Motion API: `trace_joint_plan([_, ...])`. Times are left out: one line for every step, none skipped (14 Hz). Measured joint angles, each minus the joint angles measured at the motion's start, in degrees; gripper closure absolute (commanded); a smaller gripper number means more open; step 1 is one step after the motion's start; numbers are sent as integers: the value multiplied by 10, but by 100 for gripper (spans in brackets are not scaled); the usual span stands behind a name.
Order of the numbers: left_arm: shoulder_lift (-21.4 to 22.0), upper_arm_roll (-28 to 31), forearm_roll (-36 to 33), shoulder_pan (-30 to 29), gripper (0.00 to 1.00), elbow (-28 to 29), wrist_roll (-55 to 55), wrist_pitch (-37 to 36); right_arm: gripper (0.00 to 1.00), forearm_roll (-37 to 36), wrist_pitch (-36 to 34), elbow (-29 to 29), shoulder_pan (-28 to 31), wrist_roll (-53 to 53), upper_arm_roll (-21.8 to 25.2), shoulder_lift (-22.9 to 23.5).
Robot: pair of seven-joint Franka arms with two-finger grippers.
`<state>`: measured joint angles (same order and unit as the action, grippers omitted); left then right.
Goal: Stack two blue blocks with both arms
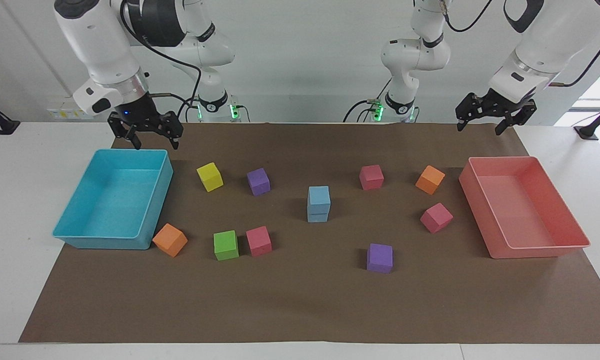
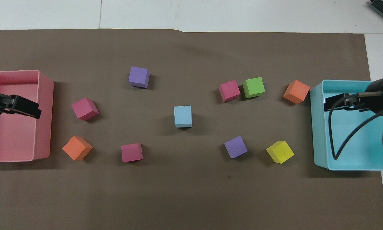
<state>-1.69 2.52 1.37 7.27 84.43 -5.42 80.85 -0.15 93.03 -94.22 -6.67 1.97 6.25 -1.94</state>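
The two blue blocks stand stacked mid-mat, the upper blue block [image 1: 319, 195] squarely on the lower blue block [image 1: 318, 217]. From above the stack shows as a single blue square [image 2: 183, 116]. My right gripper [image 1: 155, 144] hangs open and empty over the cyan tray's [image 1: 155, 152] edge nearest the mat's middle, well away from the stack. It also shows in the overhead view as the right gripper [image 2: 336, 103]. My left gripper [image 1: 478, 129] hangs open and empty above the mat near the pink tray [image 1: 500, 159]. From above, this left gripper [image 2: 27, 108] appears over that tray.
Loose cubes surround the stack: yellow [image 1: 210, 177], purple [image 1: 258, 181], green [image 1: 226, 245], pink [image 1: 258, 241], orange [image 1: 170, 240] beside the cyan tray, purple [image 1: 379, 258], pink [image 1: 371, 177], pink [image 1: 436, 217], orange [image 1: 430, 179]. A brown mat [image 1: 300, 310] covers the table.
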Motion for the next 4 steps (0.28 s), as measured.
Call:
trace_joint_plan([0,0,0,0,0,0,0,0,0,-5,-19,15,1,0,0,0])
trace_joint_plan([0,0,0,0,0,0,0,0,0,-8,-36,27,1,0,0,-1])
trace_joint_plan([0,0,0,0,0,0,0,0,0,-8,-45,34,1,0,0,-2])
trace_joint_plan([0,0,0,0,0,0,0,0,0,-8,-49,35,1,0,-1,-6])
